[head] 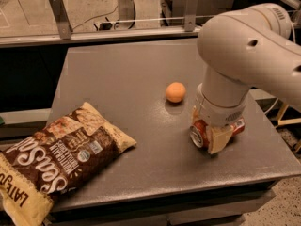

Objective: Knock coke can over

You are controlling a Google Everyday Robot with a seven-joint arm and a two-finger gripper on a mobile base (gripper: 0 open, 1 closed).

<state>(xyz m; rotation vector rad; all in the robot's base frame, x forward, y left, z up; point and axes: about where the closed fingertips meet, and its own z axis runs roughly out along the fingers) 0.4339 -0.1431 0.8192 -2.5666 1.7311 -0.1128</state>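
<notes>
In the camera view you have a dark grey table [122, 79] with a matte top. Behind its far edge runs a metal rail [94, 34] with two upright posts, and beyond that a pale floor with a cable [101, 20] across it. A brown chip bag [61, 157] lies flat on the near left corner, partly over the edge. A round orange fruit [175, 92] sits near the middle of the table.

Your coke can [202, 130] is on the right side of the table, near the front of the fruit and apart from it. It lies on its side, red body showing, silver top facing the near left. The gripper [210, 132] is down at the table under the white arm [244, 46]. Its tan fingers [218, 139] are opening around the can.
</notes>
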